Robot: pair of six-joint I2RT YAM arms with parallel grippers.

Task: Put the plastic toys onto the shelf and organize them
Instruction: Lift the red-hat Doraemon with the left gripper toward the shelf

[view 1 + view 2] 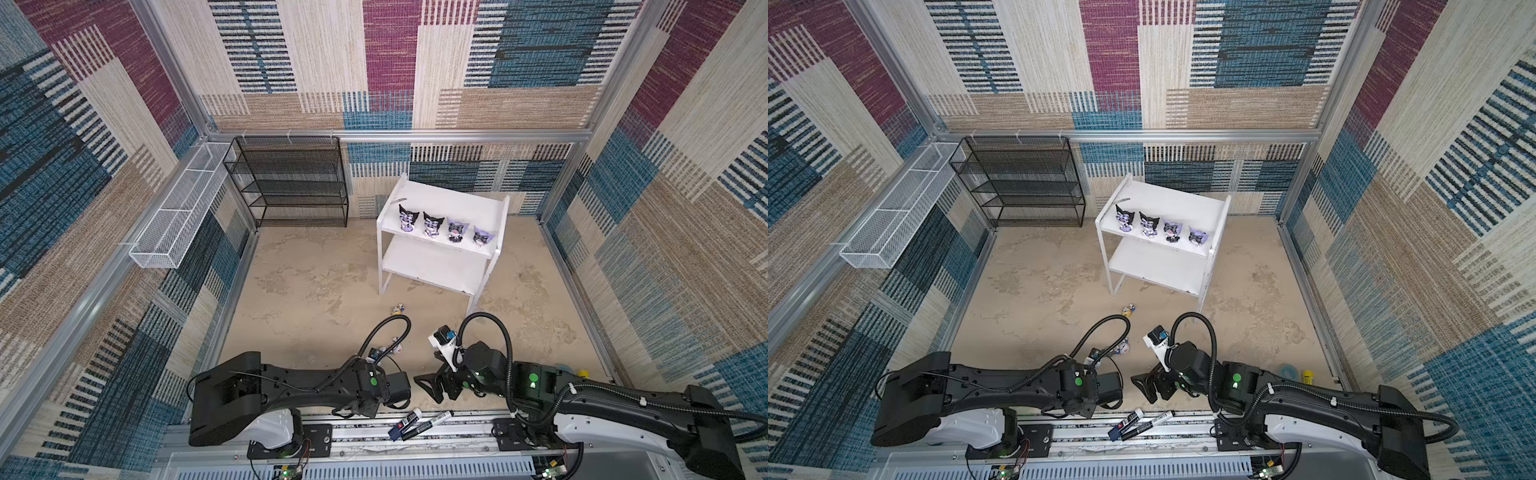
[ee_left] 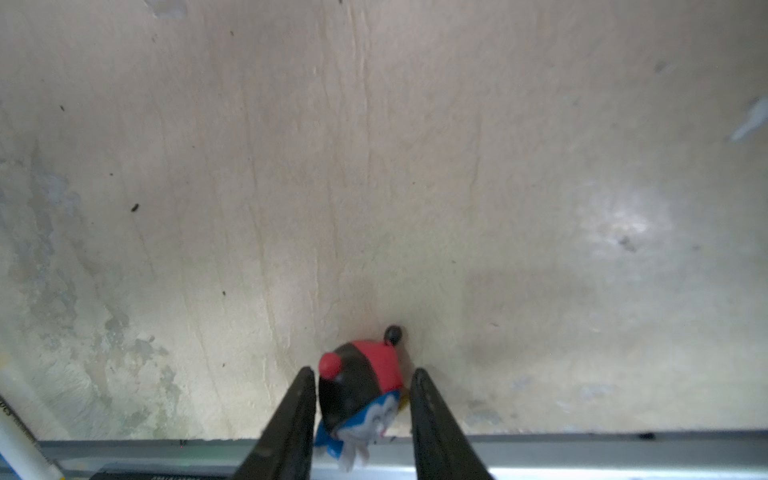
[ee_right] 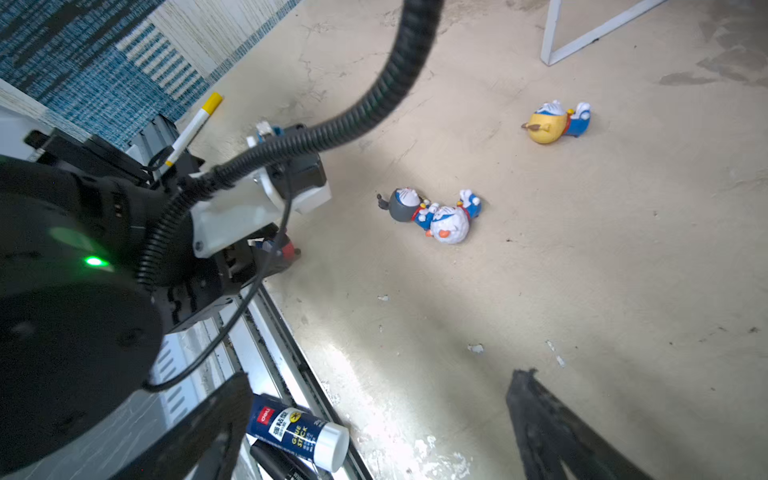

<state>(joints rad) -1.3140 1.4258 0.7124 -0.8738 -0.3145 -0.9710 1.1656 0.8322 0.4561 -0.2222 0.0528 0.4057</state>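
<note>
Left pincer (image 2: 362, 371) sitting narrow, jaws flanking the red-and-black-hatted toy (image 2: 359, 390) on the counter (image 2: 374, 166); actual grip unclear; right pincer (image 3: 382, 374) gaping wide, empty; toy looking light, hard, slick; gripping across the round hat seeming safest; left wrist view showing it whole; both top views hiding it, showing the shelf (image 1: 453, 203) well beyond both pincers.
</note>
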